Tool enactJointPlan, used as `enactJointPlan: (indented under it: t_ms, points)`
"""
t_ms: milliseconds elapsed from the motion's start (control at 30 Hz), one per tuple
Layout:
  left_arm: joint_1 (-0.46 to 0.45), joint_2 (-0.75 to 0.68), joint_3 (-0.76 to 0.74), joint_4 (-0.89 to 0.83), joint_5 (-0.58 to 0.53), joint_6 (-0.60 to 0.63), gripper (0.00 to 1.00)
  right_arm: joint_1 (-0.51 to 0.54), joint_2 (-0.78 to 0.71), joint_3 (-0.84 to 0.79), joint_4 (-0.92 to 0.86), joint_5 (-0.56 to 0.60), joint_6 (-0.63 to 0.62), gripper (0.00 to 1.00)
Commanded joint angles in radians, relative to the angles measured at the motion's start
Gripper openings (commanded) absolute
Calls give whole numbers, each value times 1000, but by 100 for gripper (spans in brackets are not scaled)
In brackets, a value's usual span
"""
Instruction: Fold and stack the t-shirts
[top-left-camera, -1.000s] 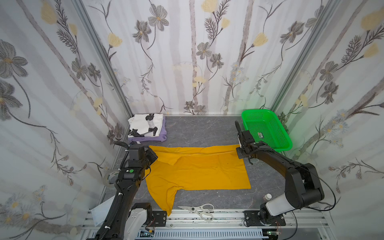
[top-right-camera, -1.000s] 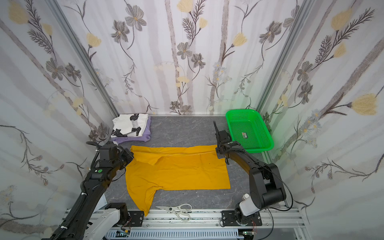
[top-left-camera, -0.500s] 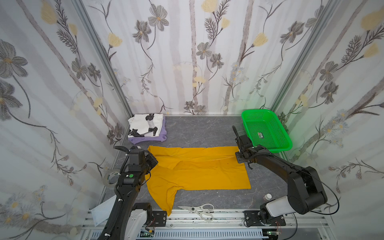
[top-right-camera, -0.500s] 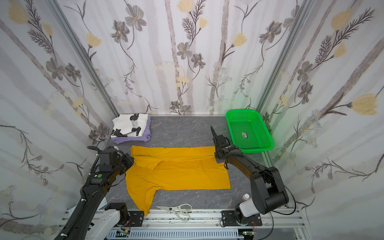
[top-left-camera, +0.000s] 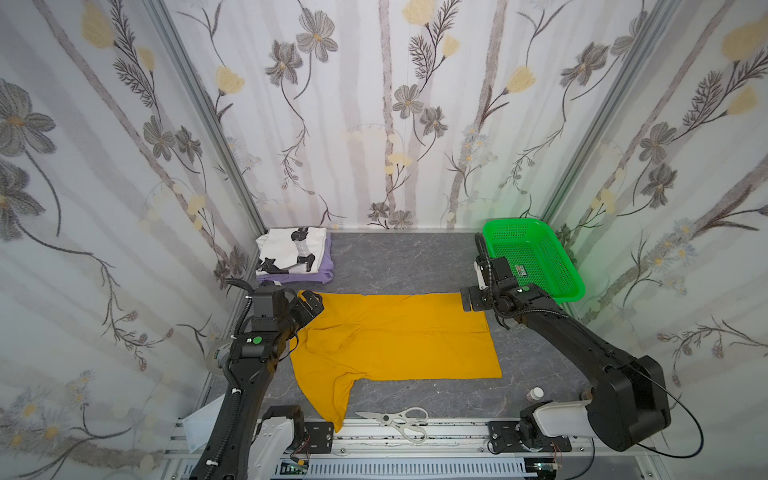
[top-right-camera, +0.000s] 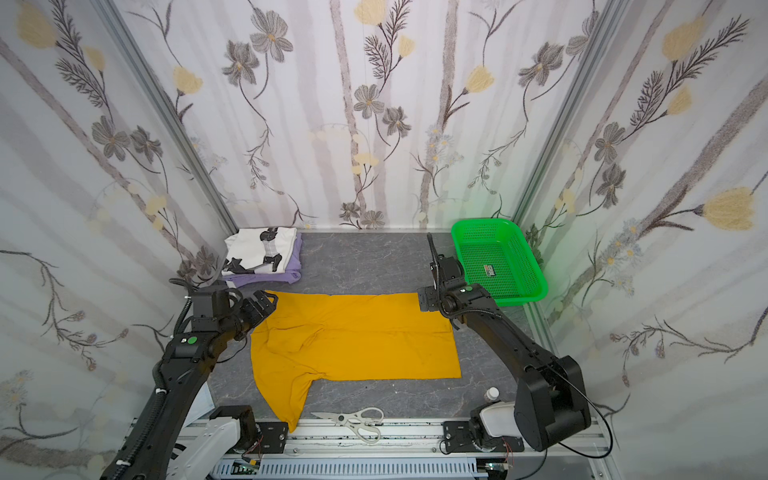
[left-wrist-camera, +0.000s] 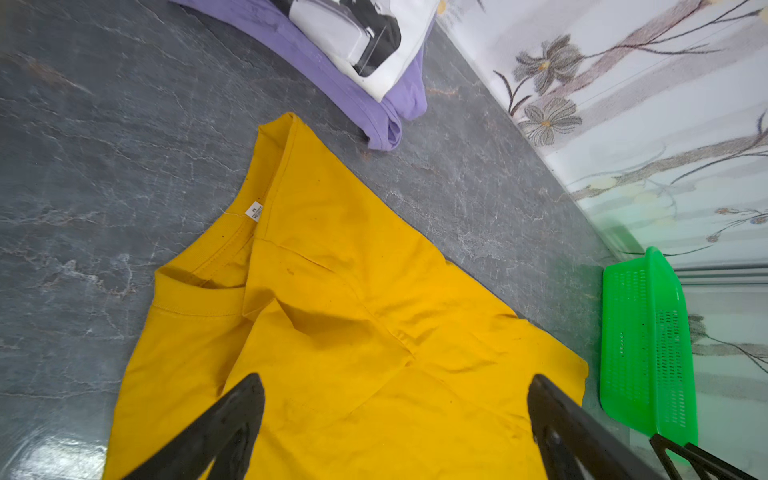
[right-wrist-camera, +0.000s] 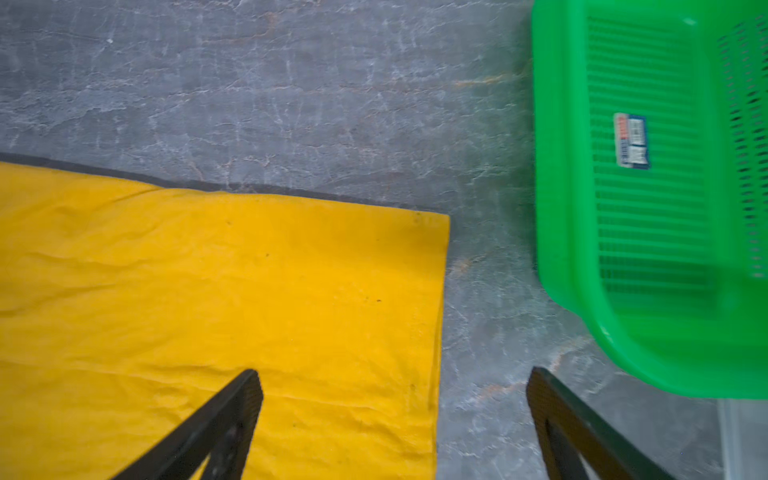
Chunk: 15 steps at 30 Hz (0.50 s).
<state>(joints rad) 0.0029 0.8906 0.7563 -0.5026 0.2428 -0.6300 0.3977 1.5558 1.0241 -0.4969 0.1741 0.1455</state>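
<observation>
- Left wrist view: I see the left gripper (left-wrist-camera: 395, 380) with its jaws spread wide and gripping nothing. It is poised over the collar end of the mustard-yellow t-shirt (left-wrist-camera: 353, 332), where a small white tag (left-wrist-camera: 254, 211) shows at the neckline.
- Right wrist view: the right gripper (right-wrist-camera: 390, 376) also has its jaws wide apart and empty. They straddle the hem edge of the yellow shirt, partly over cloth and partly over the bare grey surface (right-wrist-camera: 291, 104). The green basket (right-wrist-camera: 561, 166) sits just beside.
- In both top views the yellow shirt lies flat across the middle of the surface, collar toward the left arm and hem toward the right arm. One sleeve trails to the near edge, its tip over the metal rail (top-left-camera: 465, 430).
- The left gripper hovers at the shirt's far left corner and the right gripper at its far right corner.
- In the far left corner, the white t-shirt (top-left-camera: 291, 249) with black-and-grey print rests folded on the folded lavender t-shirt (top-left-camera: 320, 272). That stack is near the yellow shirt but apart from it.
- The basket stands in the far right corner with a label (top-left-camera: 521, 270) on its floor.
- Scissors (top-left-camera: 395, 419) lie at the rail beside the sleeve tip, and a small white-capped bottle (top-left-camera: 536, 392) stands by the right arm's base.
</observation>
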Motion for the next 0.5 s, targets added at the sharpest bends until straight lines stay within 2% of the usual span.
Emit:
enactJointPlan:
  t_ms: [0,67,167,267,467]
  points:
    - [2,72,31,61,54,20,100,9,82,-7,124,-224,62,100]
    - [2,126,33,82,68,8,100,32,138,-7,171,-281,93,100]
    - [1,183,20,63,61,-20,100,75,199,-2,191,-286,128,100]
    - [2,208,-20,30,9,-39,100,114,227,-12,234,-328,148,100]
    - [3,274,-83,193,74,-52,100,151,366,53,325,-447,208,100]
